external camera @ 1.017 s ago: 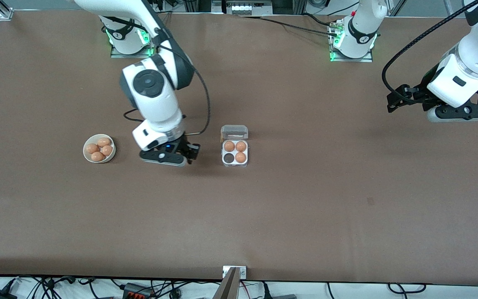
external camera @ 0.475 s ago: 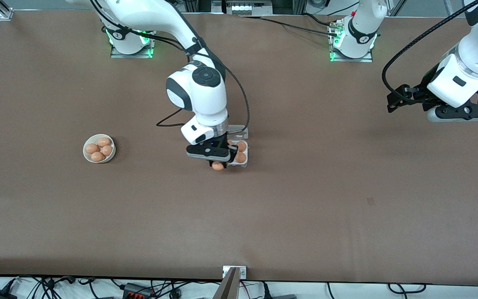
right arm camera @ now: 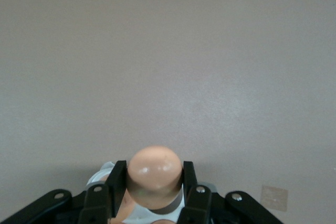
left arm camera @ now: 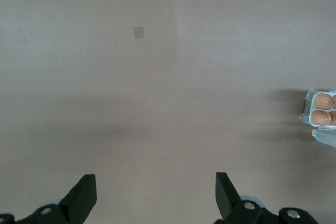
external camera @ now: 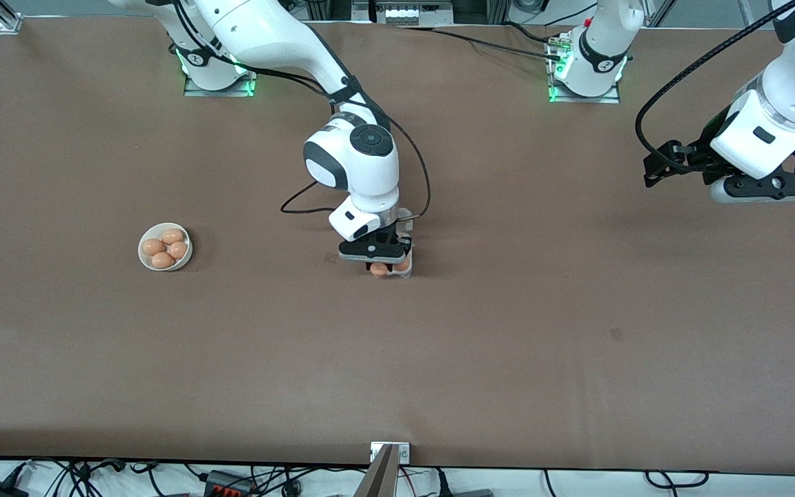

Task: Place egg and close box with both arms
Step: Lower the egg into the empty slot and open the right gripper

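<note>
Right gripper (external camera: pixel 378 266) is over the box (external camera: pixel 406 270), near the middle of the table (external camera: pixel 508 331), its fingers (right arm camera: pixel 116 179) clamped on either side of the egg (right arm camera: pixel 155 176); in the front view the egg (external camera: pixel 377 269) shows as an orange-brown spot just under the black jaw, at the box's corner that is nearest the front camera and toward the right arm's end. The wrist and gripper body cover most of the box there, so only a sliver of clear plastic and part of one more egg show. Whether the held egg touches a cell cannot be told. In the left wrist view, an edge of the box (left arm camera: pixel 320 115) shows with three eggs seated in cells, one of them cut off by the picture's edge. A round white bowl (external camera: pixel 165 246) with four eggs stands well apart from the box, toward the right arm's end of the table. Left gripper (left arm camera: pixel 155 195) waits in the air over the table's edge at the left arm's end, fingers (left arm camera: pixel 84 196) spread wide and holding nothing. A small tan square mark (external camera: pixel 616 335) lies on the bare table between the box and the left arm's end, nearer the front camera. No readable brand, label or writing anywhere.
</note>
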